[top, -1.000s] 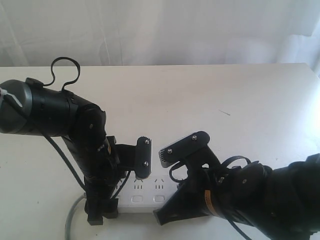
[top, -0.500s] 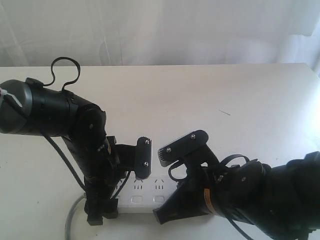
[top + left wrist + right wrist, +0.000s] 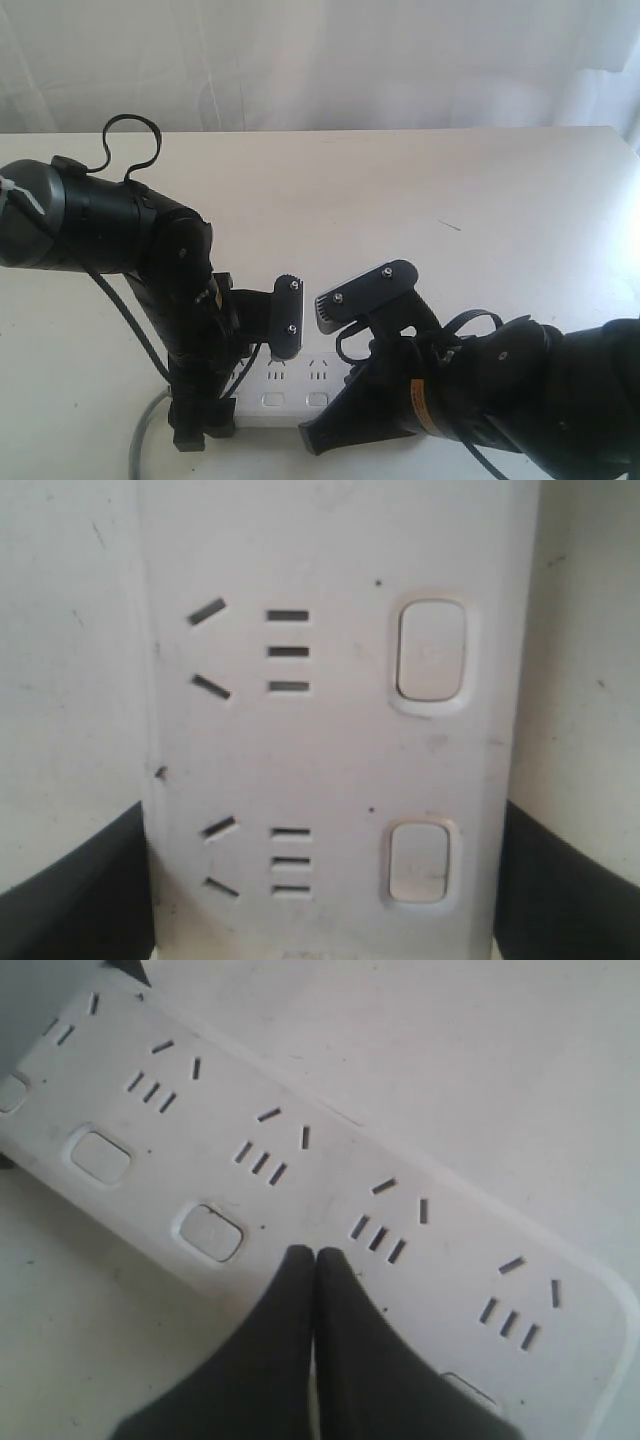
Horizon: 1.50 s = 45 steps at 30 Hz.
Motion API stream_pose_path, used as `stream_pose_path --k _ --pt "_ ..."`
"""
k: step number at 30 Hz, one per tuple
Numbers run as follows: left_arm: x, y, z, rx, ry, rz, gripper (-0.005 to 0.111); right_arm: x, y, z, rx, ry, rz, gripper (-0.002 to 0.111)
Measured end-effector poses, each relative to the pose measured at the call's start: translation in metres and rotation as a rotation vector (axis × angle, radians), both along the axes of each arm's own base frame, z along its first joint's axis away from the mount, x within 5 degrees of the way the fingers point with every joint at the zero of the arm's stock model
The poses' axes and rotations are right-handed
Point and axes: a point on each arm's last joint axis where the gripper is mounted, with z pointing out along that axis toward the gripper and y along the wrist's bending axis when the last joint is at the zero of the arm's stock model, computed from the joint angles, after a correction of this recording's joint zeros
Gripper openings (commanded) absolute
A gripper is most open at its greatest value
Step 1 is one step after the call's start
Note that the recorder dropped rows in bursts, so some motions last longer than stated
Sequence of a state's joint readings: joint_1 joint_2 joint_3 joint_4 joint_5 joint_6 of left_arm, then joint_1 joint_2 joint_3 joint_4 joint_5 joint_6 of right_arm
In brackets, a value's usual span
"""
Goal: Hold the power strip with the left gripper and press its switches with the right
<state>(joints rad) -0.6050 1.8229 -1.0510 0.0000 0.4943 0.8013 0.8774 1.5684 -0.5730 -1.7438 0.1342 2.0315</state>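
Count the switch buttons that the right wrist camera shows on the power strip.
4 buttons: one cut by the picture edge, two in full, one partly covered. A fifth may lie under the shut jaws of the right gripper.

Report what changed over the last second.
The right gripper, jaws shut, edged slightly leftward in the exterior view along the power strip; its tip is now over the strip beside a switch. Nothing was taken hold of or let go. The left gripper stayed clamped across the strip, which did not move.
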Motion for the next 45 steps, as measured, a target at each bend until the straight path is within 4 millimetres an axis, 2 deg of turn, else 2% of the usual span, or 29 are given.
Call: stream_pose_path --k 18,27,40,45 --pt "0.0 0.0 0.0 0.0 0.0 0.0 0.0 0.002 0.0 -0.01 -0.036 0.01 -0.012 0.0" --pt "0.0 0.0 0.0 0.0 0.0 0.0 0.0 -0.005 -0.007 -0.015 -0.059 0.027 0.001 0.0" --pt "0.0 0.0 0.0 -0.001 0.001 0.007 0.0 -0.001 -0.004 -0.027 -0.114 0.017 0.001 0.0" --pt "0.0 0.0 0.0 -0.006 0.005 0.019 0.0 -0.001 -0.003 -0.025 -0.116 0.003 -0.003 0.0"
